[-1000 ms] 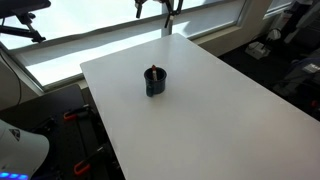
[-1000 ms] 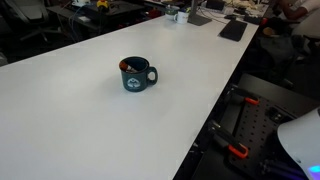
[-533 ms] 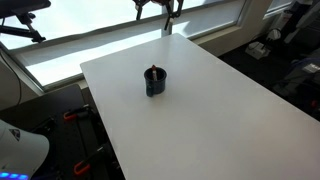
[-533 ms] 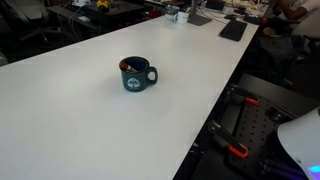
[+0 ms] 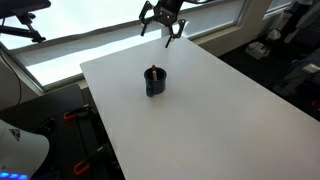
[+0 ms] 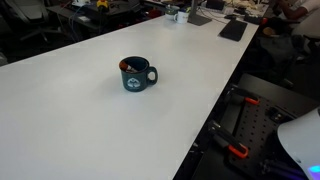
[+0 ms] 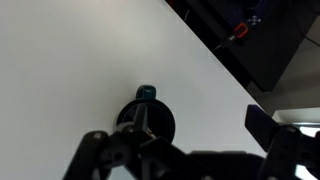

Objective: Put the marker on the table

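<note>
Since the earlier frame the gripper (image 5: 162, 27) has come down further into an exterior view, beyond the mug (image 5: 154, 83) and above the far edge of the table (image 5: 230, 110). The mug has not moved. The gripper's fingers are spread wide and hold nothing. The marker (image 6: 124, 66) stands inside the mug, with only its reddish tip above the rim. In the wrist view the mug's inside is dark, so the marker cannot be made out there. The gripper in that view is blurred and cut off by the frame.
</note>
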### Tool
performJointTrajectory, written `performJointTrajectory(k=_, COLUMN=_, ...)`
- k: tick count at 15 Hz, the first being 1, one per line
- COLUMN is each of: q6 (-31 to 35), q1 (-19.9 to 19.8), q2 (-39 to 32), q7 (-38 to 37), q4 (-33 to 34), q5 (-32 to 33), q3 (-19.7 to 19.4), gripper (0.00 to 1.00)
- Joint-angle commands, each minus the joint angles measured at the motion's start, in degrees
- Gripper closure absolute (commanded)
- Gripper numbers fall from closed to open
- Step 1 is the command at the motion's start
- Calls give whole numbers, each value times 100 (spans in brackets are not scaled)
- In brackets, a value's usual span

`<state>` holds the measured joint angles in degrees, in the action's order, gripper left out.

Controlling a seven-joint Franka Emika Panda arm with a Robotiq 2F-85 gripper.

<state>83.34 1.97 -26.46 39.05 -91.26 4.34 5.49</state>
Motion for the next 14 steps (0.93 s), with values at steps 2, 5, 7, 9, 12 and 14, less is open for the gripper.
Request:
performJointTrajectory(k=2, q6=-200, q1=-42, q2=-348, q7=-4, q4=349, q5=22, q3=79, gripper=0)
performJointTrajectory(k=5, q6=-292, q1=-40, q2=-590, q7=-5, q4=600, q5=23, q3=97, gripper=0)
performJointTrajectory(k=7, q6=-319, q1=-39, q2=-595, q7=-4, q4=637, q5=23, q3=99, gripper=0)
performJointTrajectory(k=9, q6=-334, q1=-39, q2=-595, q7=-4, q4=659, q5=23, q3=101, gripper=0)
performJointTrajectory(k=12, q6=-346, q1=-38, q2=-595, q7=-4, q4=670, q5=23, q3=101, gripper=0)
performJointTrajectory(k=14, q6=-350, q1=-38, q2=-595, q7=-4, q4=671, q5=23, q3=102, gripper=0)
